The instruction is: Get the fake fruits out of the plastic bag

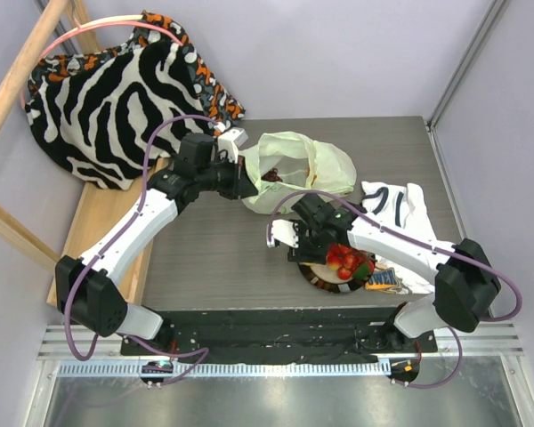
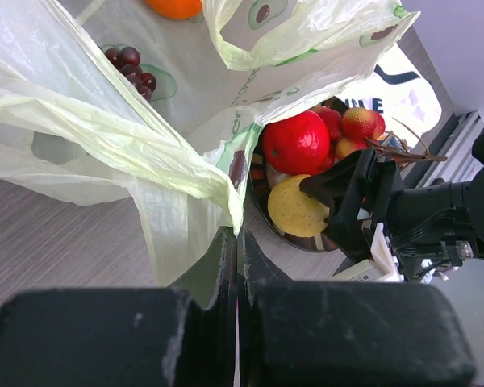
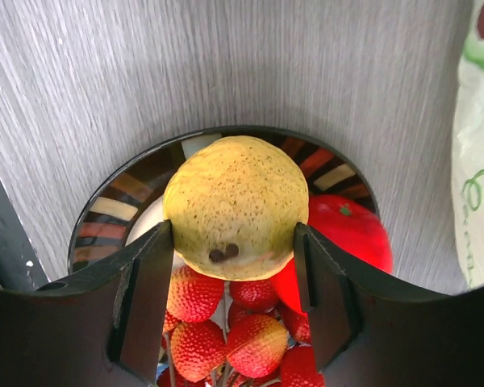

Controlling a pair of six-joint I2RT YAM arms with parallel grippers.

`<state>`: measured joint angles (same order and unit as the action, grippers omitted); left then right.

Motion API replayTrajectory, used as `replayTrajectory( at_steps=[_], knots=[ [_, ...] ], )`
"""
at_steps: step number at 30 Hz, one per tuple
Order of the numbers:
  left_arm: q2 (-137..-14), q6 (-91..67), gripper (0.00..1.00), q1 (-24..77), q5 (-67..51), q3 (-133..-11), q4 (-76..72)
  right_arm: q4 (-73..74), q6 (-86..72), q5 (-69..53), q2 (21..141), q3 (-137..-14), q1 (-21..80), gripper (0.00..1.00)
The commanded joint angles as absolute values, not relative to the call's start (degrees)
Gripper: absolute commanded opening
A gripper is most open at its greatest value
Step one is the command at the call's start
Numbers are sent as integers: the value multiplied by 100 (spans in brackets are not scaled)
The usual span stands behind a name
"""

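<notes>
Left end effector (image 2: 236, 242) first: we see its fingers pressed together on a fold of the plastic bag (image 1: 295, 167), pinching the thin film and holding that edge up off the table (image 1: 214, 258). Behind it, to the far left, a zebra-striped cloth (image 1: 107, 98) is heaped beyond the table's corner. The bag itself lies crumpled at the middle of the table's far side. In the left wrist view, a dark grape bunch (image 2: 131, 68) and an orange (image 2: 174, 6) lie on its printed film, inside it as far as we can tell.

Moving right, the right end effector (image 3: 234, 238) is clamped on the yellow lemon-like fruit (image 3: 235, 205), one finger touching each side. It holds the fruit over a plate (image 3: 105, 211) with a striped rim. We cannot tell whether the fruit rests on the plate. On the plate lie a red tomato (image 3: 351, 234) and a bunch of lychees, packed close together. Furthest right, a white T-shirt (image 1: 396, 205) lies rumpled just beside the plate.
</notes>
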<state>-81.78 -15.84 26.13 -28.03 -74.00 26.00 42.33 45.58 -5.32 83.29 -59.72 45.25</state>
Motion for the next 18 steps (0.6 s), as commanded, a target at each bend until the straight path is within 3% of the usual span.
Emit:
replayTrajectory(
  at_steps=[1, 2, 5, 11, 18],
  knots=[
    [-7998, -1468, 0, 2610, -2821, -7400, 2487, 3832, 4589, -457, 8411, -5933, 4518, 43],
    [-7998, -1476, 0, 2619, -2821, -7400, 2479, 3841, 4553, -414, 8402, -5941, 4518, 54],
    [-8007, -1494, 0, 2619, -2839, -7400, 2479, 3832, 4368, -247, 8315, -5950, 4518, 73],
    [-8024, -1529, 0, 2619, -2918, -7462, 2479, 4982, 4159, -158, 8156, -7003, 4509, 82],
    [-8077, -1608, 0, 2619, -2988, -7471, 2435, 5914, 4288, -167, 8095, -7926, 4465, 82]
  ],
)
